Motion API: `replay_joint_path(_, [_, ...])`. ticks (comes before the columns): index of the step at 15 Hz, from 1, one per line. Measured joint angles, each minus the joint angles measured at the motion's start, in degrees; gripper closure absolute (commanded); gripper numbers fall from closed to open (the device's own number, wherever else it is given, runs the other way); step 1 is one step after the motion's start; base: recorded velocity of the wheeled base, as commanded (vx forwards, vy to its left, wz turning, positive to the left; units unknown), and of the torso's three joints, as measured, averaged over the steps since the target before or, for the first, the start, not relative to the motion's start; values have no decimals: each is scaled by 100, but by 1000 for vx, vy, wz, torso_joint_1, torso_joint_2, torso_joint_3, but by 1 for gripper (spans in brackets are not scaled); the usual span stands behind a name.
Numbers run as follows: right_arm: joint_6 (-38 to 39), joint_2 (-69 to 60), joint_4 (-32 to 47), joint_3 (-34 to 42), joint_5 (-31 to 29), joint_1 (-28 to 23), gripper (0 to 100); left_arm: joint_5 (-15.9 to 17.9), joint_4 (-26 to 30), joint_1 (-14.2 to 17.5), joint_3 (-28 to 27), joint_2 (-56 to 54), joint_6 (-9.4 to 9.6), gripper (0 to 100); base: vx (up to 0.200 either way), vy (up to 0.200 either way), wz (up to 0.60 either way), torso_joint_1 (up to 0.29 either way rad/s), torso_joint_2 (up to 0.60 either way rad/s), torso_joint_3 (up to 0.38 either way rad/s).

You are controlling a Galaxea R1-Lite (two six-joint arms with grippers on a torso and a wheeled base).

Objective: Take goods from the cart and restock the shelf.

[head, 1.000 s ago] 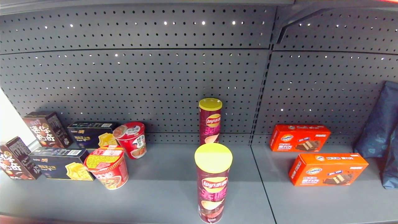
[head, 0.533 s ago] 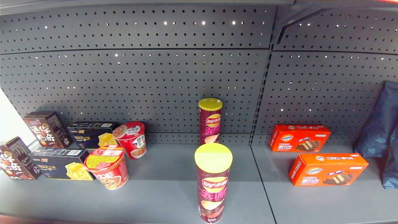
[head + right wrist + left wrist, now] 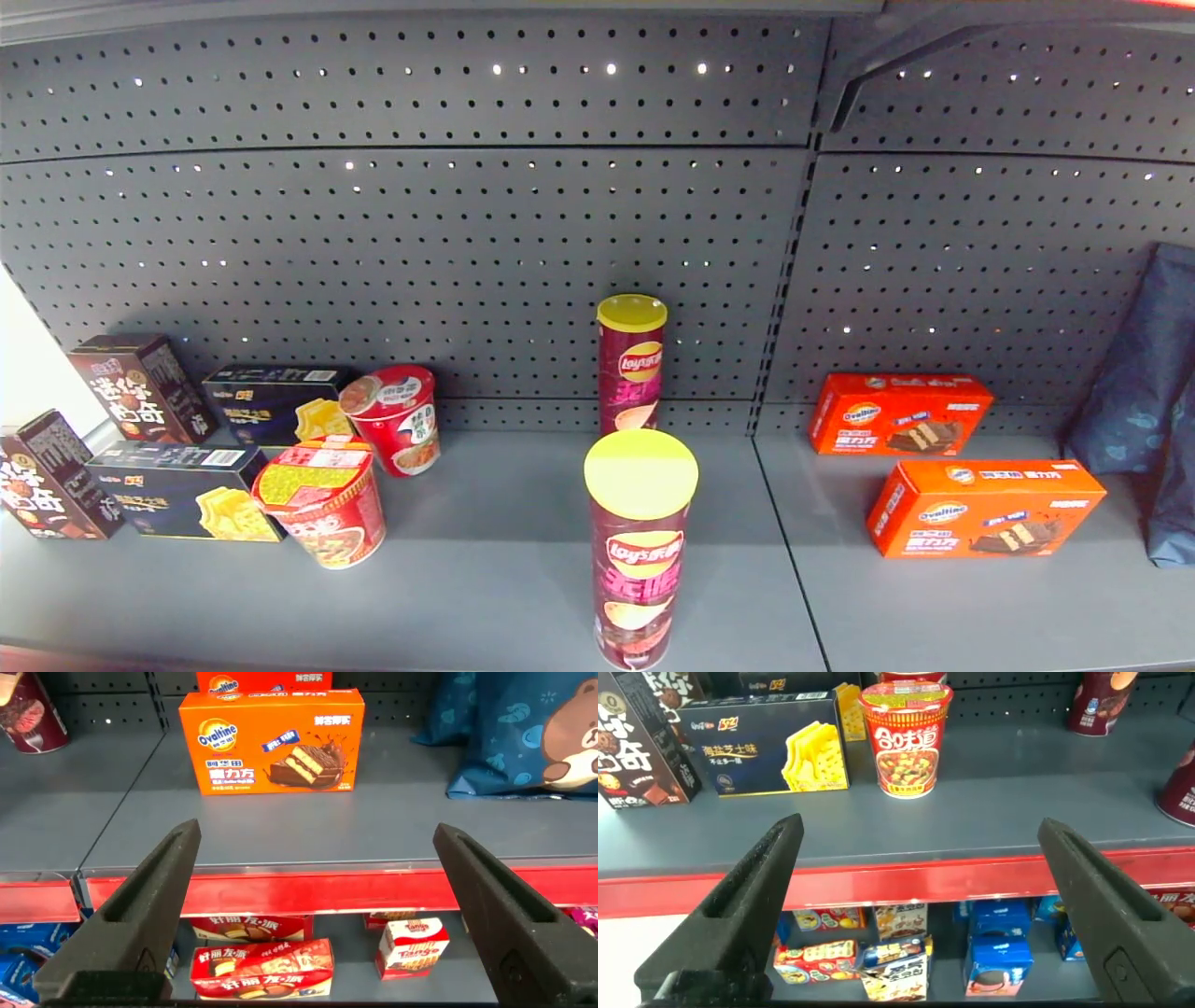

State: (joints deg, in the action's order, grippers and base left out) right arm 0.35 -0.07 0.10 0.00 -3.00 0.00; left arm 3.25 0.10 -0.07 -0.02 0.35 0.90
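On the grey shelf (image 3: 485, 579) two maroon chip cans with yellow lids stand upright, one at the front (image 3: 640, 546) and one at the back (image 3: 632, 362). Two red noodle cups (image 3: 325, 501) (image 3: 397, 418), dark snack boxes (image 3: 187, 490) and two orange cake boxes (image 3: 985, 509) (image 3: 898, 413) also sit there. My left gripper (image 3: 920, 905) is open and empty, in front of the shelf edge, facing a noodle cup (image 3: 906, 733). My right gripper (image 3: 318, 905) is open and empty, facing an orange cake box (image 3: 271, 742).
A red strip (image 3: 906, 875) runs along the shelf's front edge, with a lower shelf of packaged goods (image 3: 262, 966) beneath. Blue soft packages (image 3: 1134, 392) lean at the far right. A perforated back panel (image 3: 420, 233) closes the rear. Bare shelf lies between cups and cans.
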Motion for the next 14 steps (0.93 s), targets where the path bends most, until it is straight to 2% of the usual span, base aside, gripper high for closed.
replay_joint_path(14, [0,0,0,0,0,-2,0,-2,6,0,2,0,-12,0,0,0,0,0,0,0])
